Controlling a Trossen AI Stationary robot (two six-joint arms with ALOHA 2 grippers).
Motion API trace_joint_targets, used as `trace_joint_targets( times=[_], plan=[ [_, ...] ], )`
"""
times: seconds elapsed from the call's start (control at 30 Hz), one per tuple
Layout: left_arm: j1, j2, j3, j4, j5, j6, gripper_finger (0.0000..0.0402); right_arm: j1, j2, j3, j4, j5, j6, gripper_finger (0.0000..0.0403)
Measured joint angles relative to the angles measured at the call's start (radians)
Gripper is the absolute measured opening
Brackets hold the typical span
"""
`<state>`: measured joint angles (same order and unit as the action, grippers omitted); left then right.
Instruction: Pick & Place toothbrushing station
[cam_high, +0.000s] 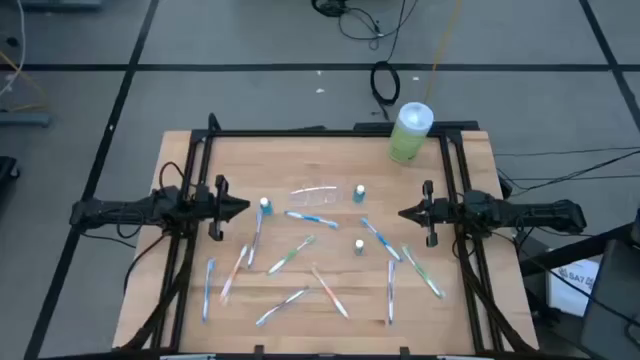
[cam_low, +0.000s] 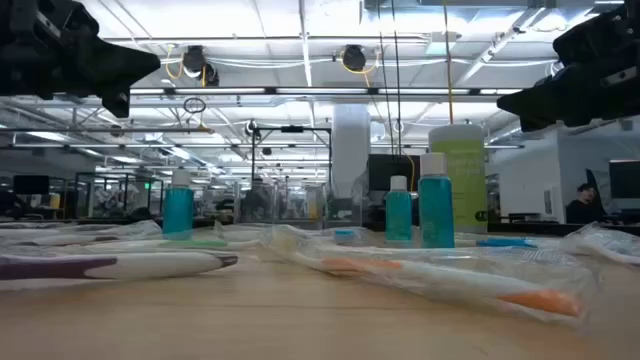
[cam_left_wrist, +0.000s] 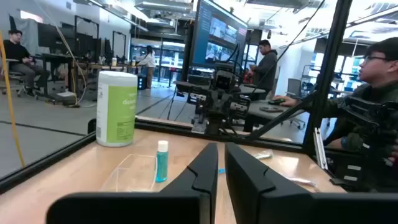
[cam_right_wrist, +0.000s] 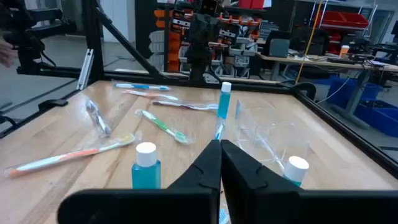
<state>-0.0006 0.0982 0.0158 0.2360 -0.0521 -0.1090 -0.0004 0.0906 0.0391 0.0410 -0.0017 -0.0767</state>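
A clear plastic holder with several compartments stands upright at the middle of the wooden table; it also shows in the right wrist view (cam_right_wrist: 267, 134). Three small teal bottles with white caps (cam_high: 265, 205) (cam_high: 358, 192) (cam_high: 359, 246) stand upright around it. Several wrapped toothbrushes, blue (cam_high: 310, 219), green (cam_high: 291, 254) and orange (cam_high: 330, 290), lie flat and scattered toward the near edge. My left gripper (cam_high: 247, 208) hovers shut at the left, above the table, next to the left bottle. My right gripper (cam_high: 400, 213) hovers shut at the right, its tips pointing at the middle.
A large pale-green canister with a white lid (cam_high: 411, 130) stands at the far right corner. A black frame (cam_high: 300, 132) runs along the table's far edge and both sides. People sit and stand in the room beyond the table.
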Motion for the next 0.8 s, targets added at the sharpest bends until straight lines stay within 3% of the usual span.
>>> trace_joint_targets(
  times=[0.8],
  plan=[
    [0.000, 0.000, 0.000, 0.001, -0.002, 0.000, 0.0037, 0.000, 0.001, 0.000, 0.204, 0.001, 0.076, 0.0000]
  ],
)
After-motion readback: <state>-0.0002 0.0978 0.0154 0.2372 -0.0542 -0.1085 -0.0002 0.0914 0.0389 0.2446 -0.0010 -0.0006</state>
